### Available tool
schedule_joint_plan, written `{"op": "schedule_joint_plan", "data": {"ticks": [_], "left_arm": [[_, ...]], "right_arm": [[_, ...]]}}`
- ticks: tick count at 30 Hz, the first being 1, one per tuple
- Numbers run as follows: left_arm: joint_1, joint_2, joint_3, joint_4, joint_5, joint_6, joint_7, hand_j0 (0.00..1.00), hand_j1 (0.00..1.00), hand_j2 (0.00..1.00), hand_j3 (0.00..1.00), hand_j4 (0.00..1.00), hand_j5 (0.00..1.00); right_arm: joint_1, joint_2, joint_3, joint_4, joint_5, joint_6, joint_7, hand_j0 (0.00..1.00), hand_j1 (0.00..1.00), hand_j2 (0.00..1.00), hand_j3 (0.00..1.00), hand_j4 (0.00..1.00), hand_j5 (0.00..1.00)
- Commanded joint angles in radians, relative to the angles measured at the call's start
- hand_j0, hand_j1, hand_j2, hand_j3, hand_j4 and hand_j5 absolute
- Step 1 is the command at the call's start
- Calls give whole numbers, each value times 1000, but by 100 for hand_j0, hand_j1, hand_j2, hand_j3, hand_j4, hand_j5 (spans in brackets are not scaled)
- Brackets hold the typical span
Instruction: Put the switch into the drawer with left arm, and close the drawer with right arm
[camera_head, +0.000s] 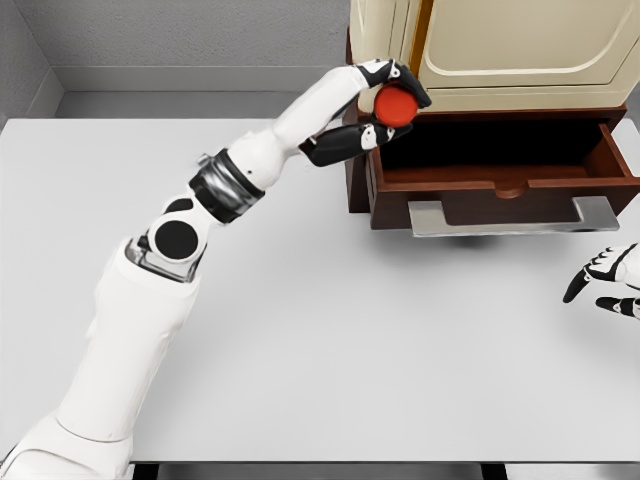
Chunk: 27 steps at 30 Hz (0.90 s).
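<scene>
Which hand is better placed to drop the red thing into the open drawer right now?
Left. The left hand already grips the red switch at the drawer's left corner. The right hand rests open on the table, holding nothing, near the handle, better suited for closing.

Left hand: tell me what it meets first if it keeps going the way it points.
The left hand, gripping the red switch, points right over the open drawer. Probably the cabinet front above it, though depth is unclear.
</scene>
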Motion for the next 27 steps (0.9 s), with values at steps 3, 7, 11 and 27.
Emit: {"op": "schedule_joint_plan", "data": {"ticks": [3, 7, 11, 27], "left_arm": [[-15, -31, -25, 49, -25, -2, 1, 40, 40, 40, 40, 40, 40], [-41, -31, -44, 87, -48, 0, 2, 40, 40, 40, 40, 40, 40], [-80, -31, -64, 129, -63, 0, 2, 40, 40, 40, 40, 40, 40], [-155, -31, -116, 133, -195, -9, 4, 41, 41, 41, 41, 41, 41]], "right_arm": [[5, -1, 0, 0, -7, 3, 0, 56, 56, 56, 56, 56, 56], [5, -1, 0, 0, -7, 3, 0, 56, 56, 56, 56, 56, 56], [6, -1, 0, 0, -7, 3, 0, 56, 56, 56, 56, 56, 56], [6, -1, 0, -2, -7, 3, 0, 56, 56, 56, 56, 56, 56]]}}
